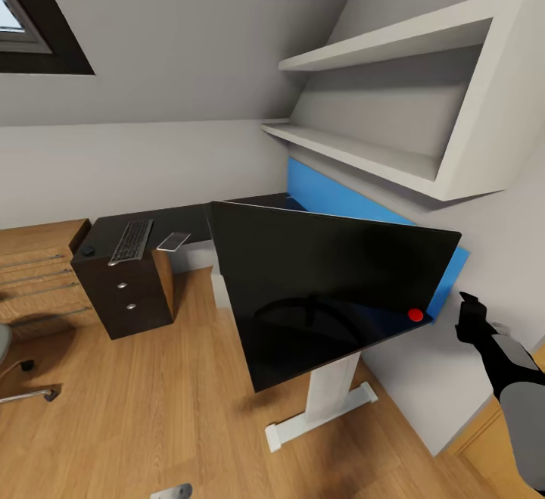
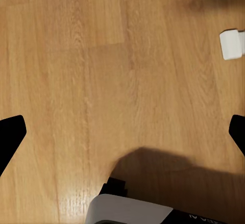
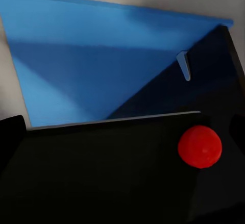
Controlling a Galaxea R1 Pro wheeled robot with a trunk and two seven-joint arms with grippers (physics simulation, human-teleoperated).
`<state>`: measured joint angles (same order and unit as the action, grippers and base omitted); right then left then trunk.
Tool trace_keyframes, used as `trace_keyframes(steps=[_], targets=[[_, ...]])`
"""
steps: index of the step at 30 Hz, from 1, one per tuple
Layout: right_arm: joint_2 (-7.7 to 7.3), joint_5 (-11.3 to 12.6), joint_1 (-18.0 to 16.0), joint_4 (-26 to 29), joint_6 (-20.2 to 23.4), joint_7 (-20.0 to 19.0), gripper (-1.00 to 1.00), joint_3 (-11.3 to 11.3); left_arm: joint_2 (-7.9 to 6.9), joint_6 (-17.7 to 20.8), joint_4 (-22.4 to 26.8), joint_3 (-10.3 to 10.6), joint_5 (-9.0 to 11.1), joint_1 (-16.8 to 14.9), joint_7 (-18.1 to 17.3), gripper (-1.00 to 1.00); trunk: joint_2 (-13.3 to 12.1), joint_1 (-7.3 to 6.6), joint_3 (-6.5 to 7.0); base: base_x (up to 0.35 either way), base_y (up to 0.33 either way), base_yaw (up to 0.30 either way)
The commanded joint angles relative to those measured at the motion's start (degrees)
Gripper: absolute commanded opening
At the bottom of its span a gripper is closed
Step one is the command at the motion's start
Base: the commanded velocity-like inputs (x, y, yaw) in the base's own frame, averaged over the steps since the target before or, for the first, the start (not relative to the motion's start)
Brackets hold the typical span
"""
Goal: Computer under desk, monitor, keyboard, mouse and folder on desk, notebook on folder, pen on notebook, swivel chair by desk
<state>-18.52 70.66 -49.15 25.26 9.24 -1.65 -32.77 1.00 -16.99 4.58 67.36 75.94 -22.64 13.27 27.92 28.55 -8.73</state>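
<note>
You are looking at a monitor whose black front is showing a smooth, glossy sheen, with a shiny red dot sitting on it like polished plastic. The desk top is reading as matt black, and its back panel is looking like flat, smooth blue board. The drawer unit is showing dark wood grain with small metal knobs. The floor is presenting as light wood planks with a soft satin shine. The keyboard is looking dark and matt inside a thin silvery frame.
</note>
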Motion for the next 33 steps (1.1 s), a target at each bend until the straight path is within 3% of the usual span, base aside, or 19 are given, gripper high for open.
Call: trace_keyframes(steps=[1, 33], targets=[[0.03, 0.3, -0.1, 0.0, 0.3, -0.2, 1.00, -0.4, -0.01, -0.1, 0.1, 0.5, 0.3, 0.0, 0.4, 1.00, 0.1, 0.03, -0.11, 0.018, -0.019, 0.000], [0.13, 0.3, -0.1, -0.1, 0.4, -0.1, 1.00, -0.4, -0.03, -0.1, 0.1, 0.5, 0.3, 0.0, 0.4, 1.00, 0.1, 0.03, -0.11, 0.032, -0.025, 0.000]])
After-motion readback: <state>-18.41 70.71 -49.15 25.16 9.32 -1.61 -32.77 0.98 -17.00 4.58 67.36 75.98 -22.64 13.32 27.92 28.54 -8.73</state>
